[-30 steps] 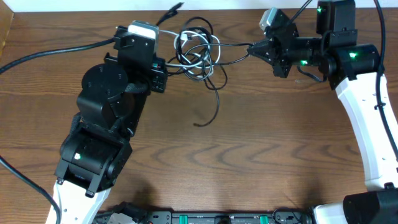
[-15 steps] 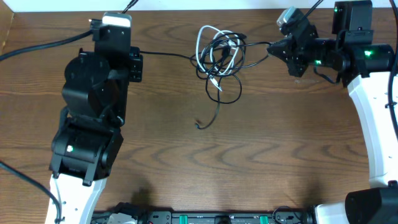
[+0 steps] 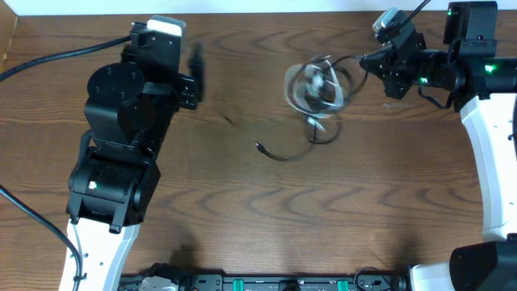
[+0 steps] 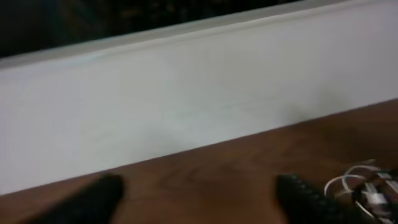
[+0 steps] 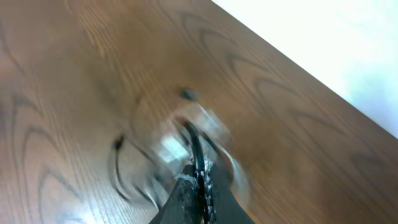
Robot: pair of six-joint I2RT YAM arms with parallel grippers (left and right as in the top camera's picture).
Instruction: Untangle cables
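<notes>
Cables (image 3: pixel 317 87): limp, light black-and-white tangle hanging from the right claw (image 3: pixel 365 60), which is pinched shut on one black strand; left claw (image 3: pixel 194 77) wide apart, empty. Best hold, probably: loose black end (image 3: pixel 260 148).

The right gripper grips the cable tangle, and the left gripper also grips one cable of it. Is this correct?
Not fully. The left gripper is open and grips nothing, as the left wrist view shows; the cables lie apart from it. The right gripper does grip the cables.
</notes>
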